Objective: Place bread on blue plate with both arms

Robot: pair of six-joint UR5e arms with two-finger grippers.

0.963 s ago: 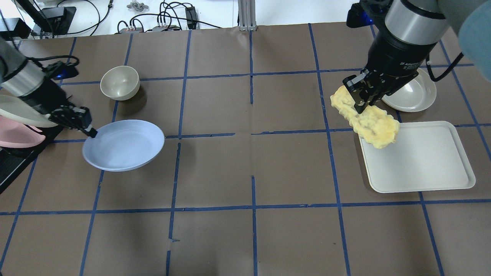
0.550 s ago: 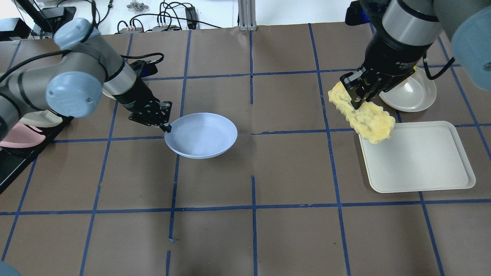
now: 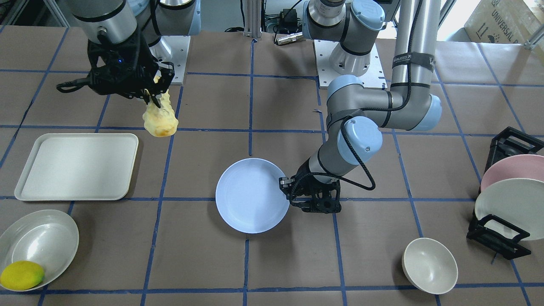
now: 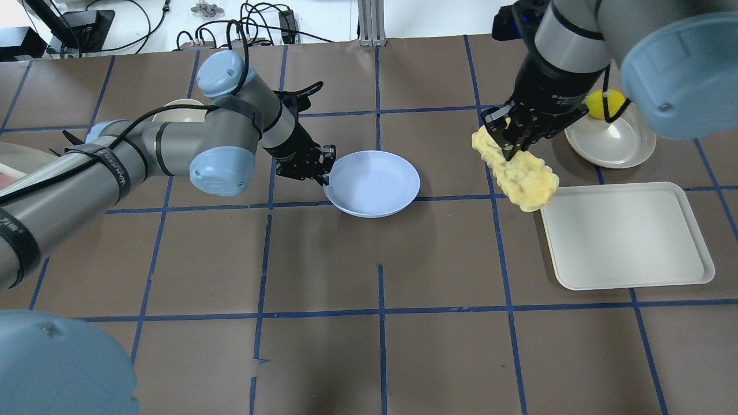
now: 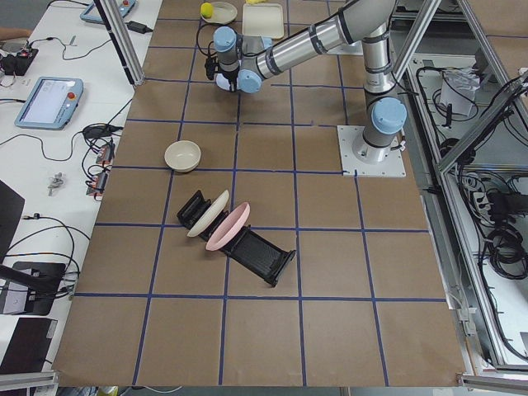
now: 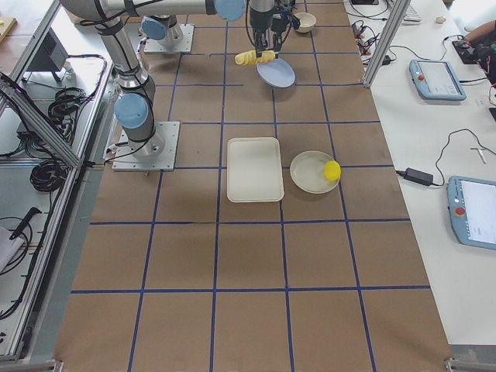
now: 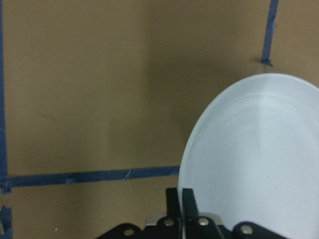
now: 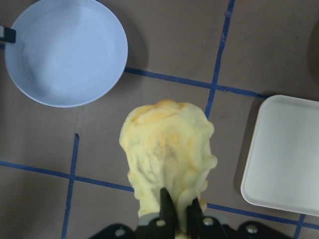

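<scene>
- Your left gripper (image 4: pixel 324 176) is clenched on the left rim of the blue plate (image 4: pixel 375 184), which is round, pale and shallow.
- Well right of the plate you see the bread (image 4: pixel 522 178), a knobbly pale-yellow loaf, tilted.
- Your right gripper (image 4: pixel 507 151) grasps the loaf's upper end.

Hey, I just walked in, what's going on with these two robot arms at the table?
The left gripper is clamped on the rim of a round pale blue plate near the middle of the table. The right gripper holds a ridged pale yellow toy bread loaf in the air, gripped near one end, beside a white rectangular tray. The loaf is well apart from the plate, so it has not been placed yet.
</scene>
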